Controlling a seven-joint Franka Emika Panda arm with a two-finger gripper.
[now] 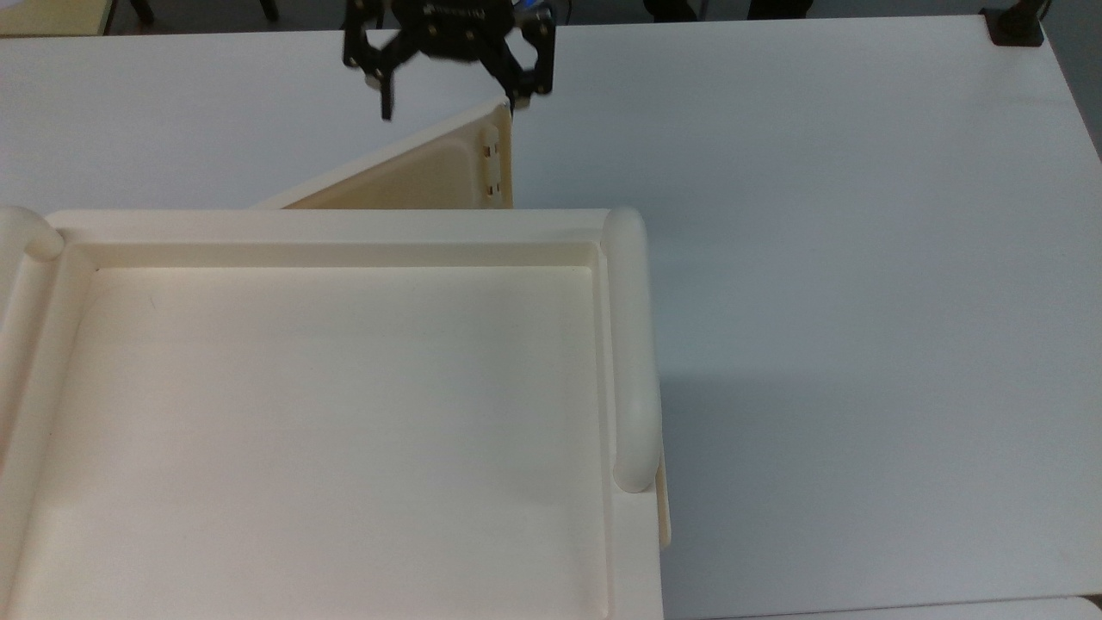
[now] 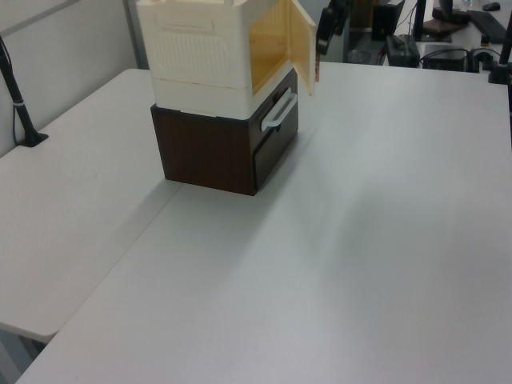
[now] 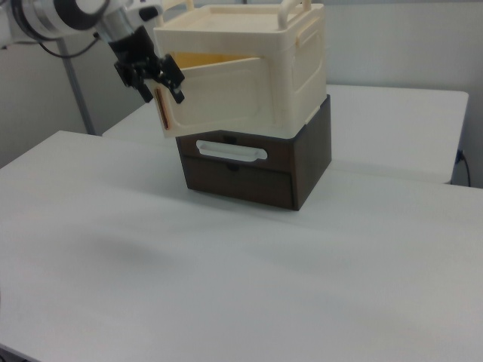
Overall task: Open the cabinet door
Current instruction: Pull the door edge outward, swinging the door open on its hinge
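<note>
**Cabinet door swung partly open**

Cabinet door point(image 1: 413, 168) stands angled out from the cabinet point(image 1: 344, 413) at upper centre of the top view, hinged on the top view's left. The gripper point(image 1: 448, 90), jaws spread wide, sits at the door's free edge, one fingertip point(image 1: 521, 102) beside its latch strip. The cabinet rests on a dark brown drawer unit point(image 2: 228, 148).

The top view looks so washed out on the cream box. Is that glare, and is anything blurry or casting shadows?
Top view: the cabinet tray top is overexposed, nearly featureless; its grey shadow falls on the white table to the top view's right; the gripper is slightly smeared. Left view: the open cabinet door glows amber inside. Right view: soft, even light, with a faint shadow under the dark wooden base.
</note>
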